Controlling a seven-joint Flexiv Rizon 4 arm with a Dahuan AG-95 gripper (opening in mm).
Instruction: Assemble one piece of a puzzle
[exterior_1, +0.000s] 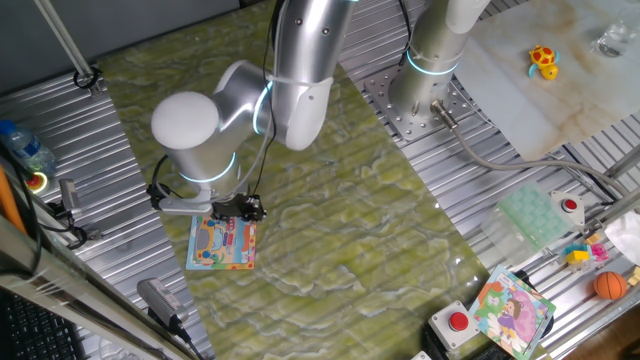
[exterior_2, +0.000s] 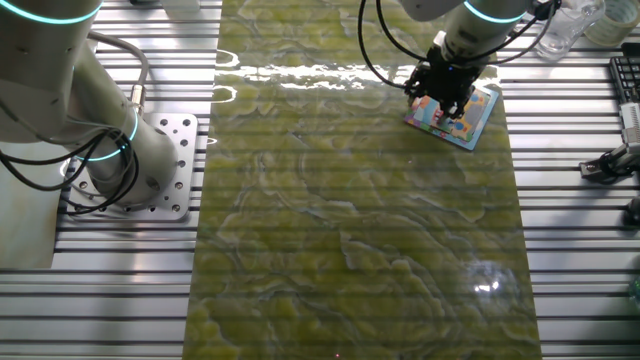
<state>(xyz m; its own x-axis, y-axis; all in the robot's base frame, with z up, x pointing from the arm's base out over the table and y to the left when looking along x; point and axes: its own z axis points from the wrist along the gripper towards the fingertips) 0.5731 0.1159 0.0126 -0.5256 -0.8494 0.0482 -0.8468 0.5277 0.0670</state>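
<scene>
The puzzle (exterior_1: 221, 248) lies flat on the green mat, a small square board with a light-blue border and an orange, pink and yellow cartoon picture. In the other fixed view the puzzle (exterior_2: 478, 115) sits near the mat's far right corner. My gripper (exterior_1: 238, 208) hangs low over the board's edge, its black fingers pointing straight down. From the other side the gripper (exterior_2: 447, 97) covers the board's left half. The piece does not show in either view; whether it sits between the fingers is hidden. The gap between the fingers is too small and dark to read.
A second silver arm (exterior_1: 432, 55) stands bolted at the mat's far side. A purple-and-green picture board (exterior_1: 512, 310), red buttons (exterior_1: 458, 321), an orange ball (exterior_1: 610, 286) and a pale green tray (exterior_1: 533, 215) sit right. A keyboard (exterior_2: 628, 88) lies off the mat, well away from the puzzle.
</scene>
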